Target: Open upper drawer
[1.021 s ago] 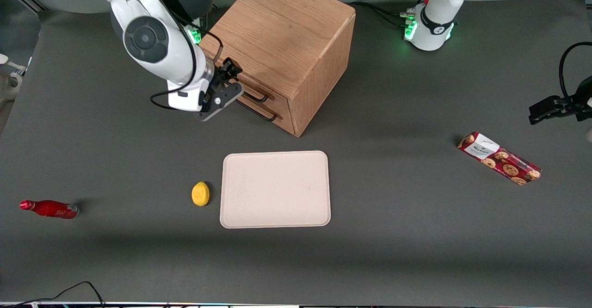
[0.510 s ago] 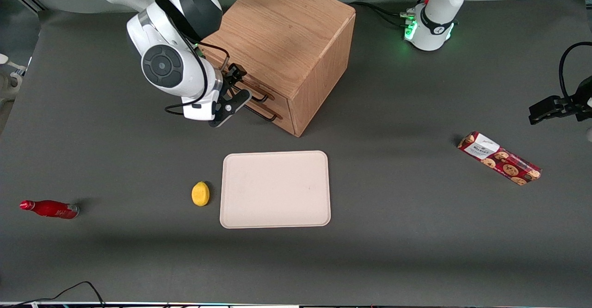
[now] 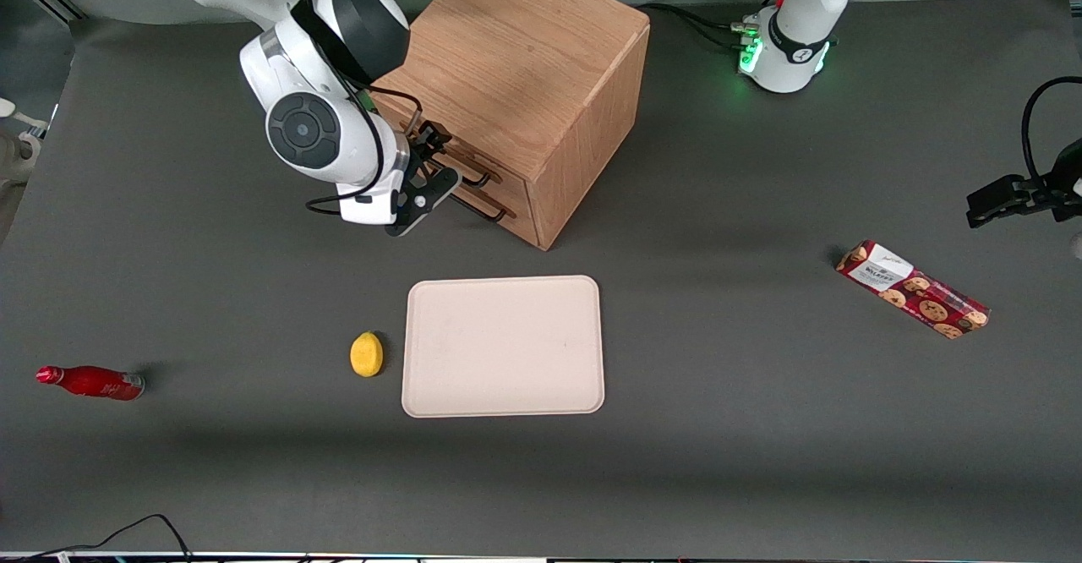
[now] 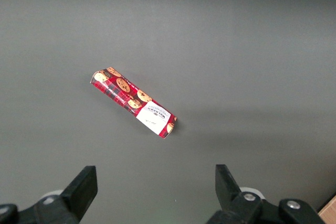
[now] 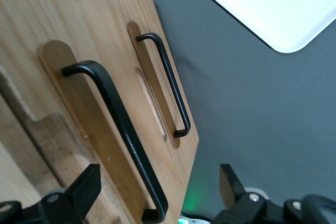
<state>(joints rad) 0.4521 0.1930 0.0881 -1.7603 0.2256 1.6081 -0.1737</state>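
Both tool (image 5: 157, 190) fingers (spread) straddle the upper drawer (image 5: 79, 129) handle (image 5: 118, 129) — wrist view only.

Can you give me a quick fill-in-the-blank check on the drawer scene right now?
1. The right arm's hand sits in front of the wooden cube ____.
2. The hand's fingers are ____, with the upper drawer's thin dark bar handle between them.
3. The light oak upper drawer is still ____.
4. The small yellow lemon-shaped object lies beside the pale rectangular ____.

Missing words: cabinet; open; closed; tray
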